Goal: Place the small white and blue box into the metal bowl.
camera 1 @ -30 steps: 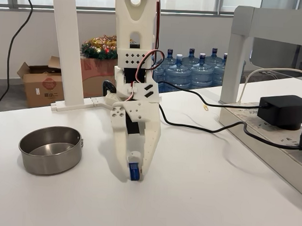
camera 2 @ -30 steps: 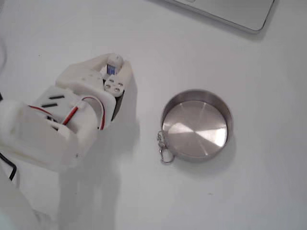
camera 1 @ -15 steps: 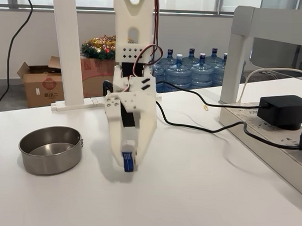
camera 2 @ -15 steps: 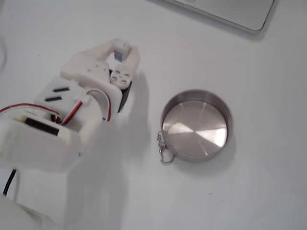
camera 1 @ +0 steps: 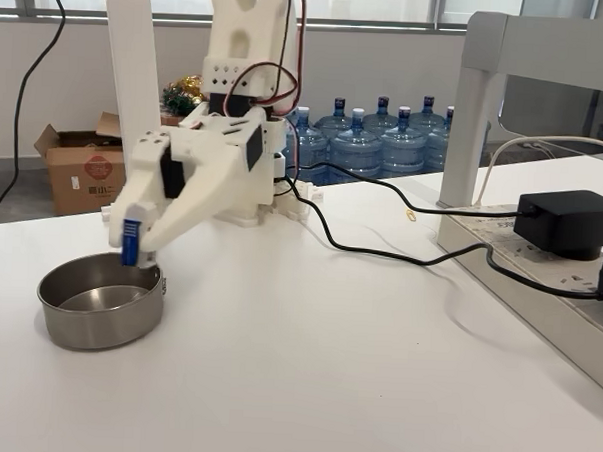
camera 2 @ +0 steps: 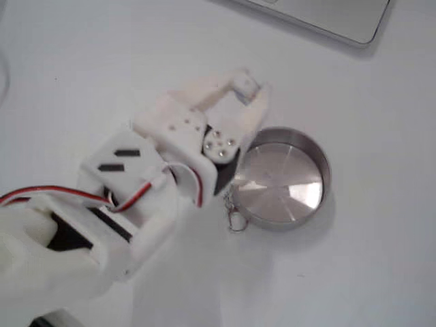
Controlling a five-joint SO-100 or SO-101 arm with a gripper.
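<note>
The small white and blue box point(camera 1: 130, 241) point(camera 2: 243, 86) is held off the table between the white fingers of my gripper point(camera 1: 132, 247) point(camera 2: 246, 92), which is shut on it. The box hangs just over the far rim of the metal bowl point(camera 1: 100, 299) point(camera 2: 281, 179). In a fixed view from the front the bowl stands at the table's left, with nothing inside. A small ring tab point(camera 2: 234, 212) hangs from the bowl's side. In a fixed view from above my arm point(camera 2: 136, 197) reaches in from the lower left, and the box sits at the bowl's upper-left edge.
A black cable point(camera 1: 380, 251) runs across the white table to a black power adapter point(camera 1: 568, 221) on a power strip at the right. A white post point(camera 1: 138, 79) stands behind the bowl. Water bottles point(camera 1: 385, 140) and a cardboard box point(camera 1: 79, 166) sit on the floor behind.
My gripper has lifted the box from the table's middle and swung left in the front view, to the bowl's rim. The bowl has not moved.
</note>
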